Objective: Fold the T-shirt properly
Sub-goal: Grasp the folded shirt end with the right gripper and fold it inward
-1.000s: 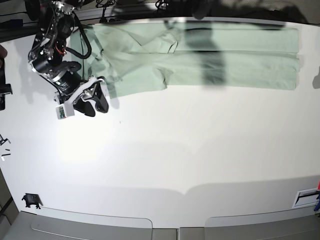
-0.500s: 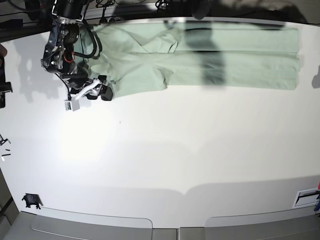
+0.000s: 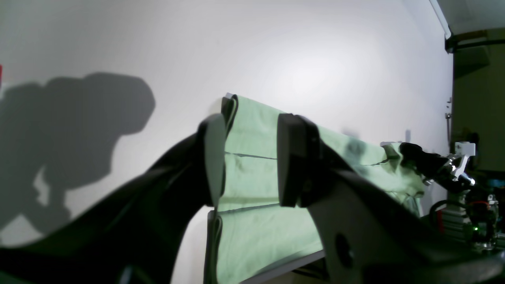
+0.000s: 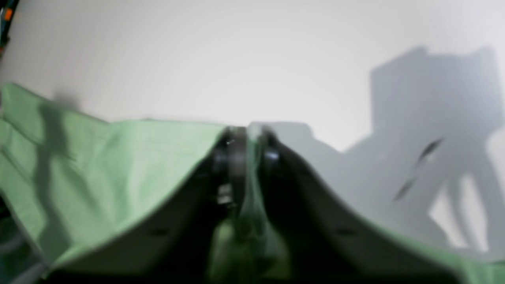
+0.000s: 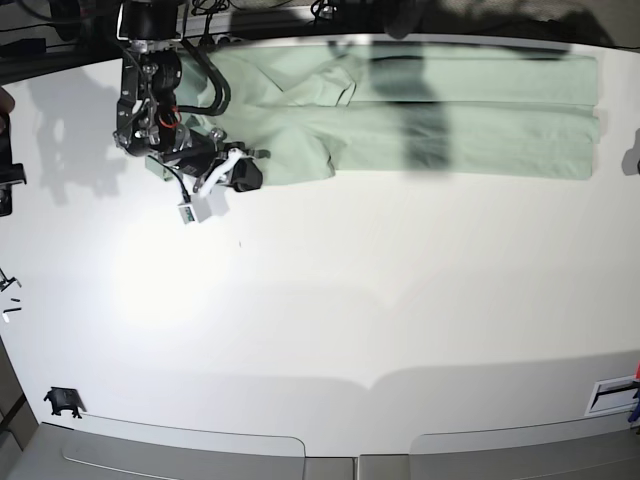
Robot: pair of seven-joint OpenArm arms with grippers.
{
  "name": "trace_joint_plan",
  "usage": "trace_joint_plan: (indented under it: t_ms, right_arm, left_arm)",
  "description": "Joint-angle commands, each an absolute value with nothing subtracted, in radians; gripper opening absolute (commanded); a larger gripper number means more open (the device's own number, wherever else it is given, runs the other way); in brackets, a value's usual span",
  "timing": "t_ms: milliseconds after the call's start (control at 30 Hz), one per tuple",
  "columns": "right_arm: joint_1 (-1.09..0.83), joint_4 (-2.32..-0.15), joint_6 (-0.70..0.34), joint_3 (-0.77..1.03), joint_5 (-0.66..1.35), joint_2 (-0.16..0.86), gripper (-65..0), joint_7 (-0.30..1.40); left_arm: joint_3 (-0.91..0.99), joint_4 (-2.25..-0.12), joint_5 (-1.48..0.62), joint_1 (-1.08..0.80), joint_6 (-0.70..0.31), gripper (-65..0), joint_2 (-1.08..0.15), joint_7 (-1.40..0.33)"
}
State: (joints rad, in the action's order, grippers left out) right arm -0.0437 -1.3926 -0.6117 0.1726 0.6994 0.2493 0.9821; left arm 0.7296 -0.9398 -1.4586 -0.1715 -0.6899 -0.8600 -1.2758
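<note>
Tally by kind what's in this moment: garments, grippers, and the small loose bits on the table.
Garments: 1, the T-shirt
Grippers: 2, the right gripper and the left gripper
Small dark clip: 1
Total: 4

The right arm's black gripper (image 5: 245,177) sits low at the table's far left side, its jaws pressed together. The left arm's dark gripper (image 3: 246,157) hangs raised with jaws parted.
</note>
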Motion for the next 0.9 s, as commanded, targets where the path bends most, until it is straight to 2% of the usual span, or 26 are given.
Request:
trace_joint_plan:
  t_ms: [0, 167, 267, 433, 667, 867]
  right_arm:
    - [-0.008, -1.410, -0.621, 0.177, 0.772, 0.261, -65.0, 0.990]
    - [0.048, -1.451, -0.679, 0.177, 1.037, 0.260, -65.0, 1.188]
    - [0.039, -1.504, -0.694, 0.177, 1.224, 0.244, -65.0, 1.370]
    - [-0.068, -1.547, -0.698, 0.176, 1.484, 0.194, -65.0, 1.396]
    - [-0.224, -1.555, -0.698, 0.176, 1.484, 0.183, -65.0, 1.396]
    - [-0.269, -1.556, -0.698, 0.176, 1.484, 0.183, -65.0, 1.396]
  left_arm:
    - [0.741, -0.953, -1.484, -0.166, -0.698, -44.7, -0.895, -1.263]
    - [0.741, -0.953, -1.484, -0.166, -0.698, -44.7, -0.895, -1.263]
    - [0.741, -0.953, -1.484, -0.166, -0.698, -44.7, -0.895, -1.263]
    - [0.741, -0.953, -1.484, -0.166, -0.698, -44.7, -0.895, -1.263]
    - [0.741, -0.953, -1.484, -0.166, -0.698, -44.7, -0.895, -1.262]
    - [0.741, -0.953, -1.484, -0.166, -0.698, -44.7, -0.895, -1.259]
